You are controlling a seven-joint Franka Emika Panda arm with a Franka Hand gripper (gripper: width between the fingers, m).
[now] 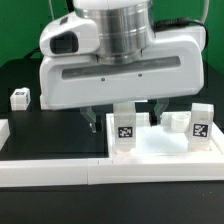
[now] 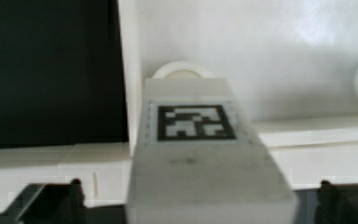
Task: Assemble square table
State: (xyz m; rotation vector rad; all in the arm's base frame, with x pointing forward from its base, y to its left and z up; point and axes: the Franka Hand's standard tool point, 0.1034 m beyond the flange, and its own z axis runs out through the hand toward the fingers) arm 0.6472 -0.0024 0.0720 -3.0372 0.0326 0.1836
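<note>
The square table top [image 1: 160, 148] lies flat on the black tabletop [image 1: 55, 125], toward the exterior view's right. It looks like rigid, light, smooth plastic that would slide if pushed, so it is best taken by its raised rim.

The legs are short, stiff blocks with flat sides. These suit a 2-finger pinch across the middle, though the smooth faces could slip or twist.

I count 1 top and 3 clearly tagged legs:
- 1 leg [image 1: 124, 128] stands on the top under the gripper [image 1: 126, 113].
- 1 leg [image 1: 198, 125] stands at the top's right side.
- 1 leg [image 1: 18, 98] sits well apart on the tabletop.

A 4th white block [image 1: 177, 122] is probably another leg.

The gripper is released. In the wrist view its fingers [image 2: 48, 200] stand on either side of the near leg without clamping it.
</note>
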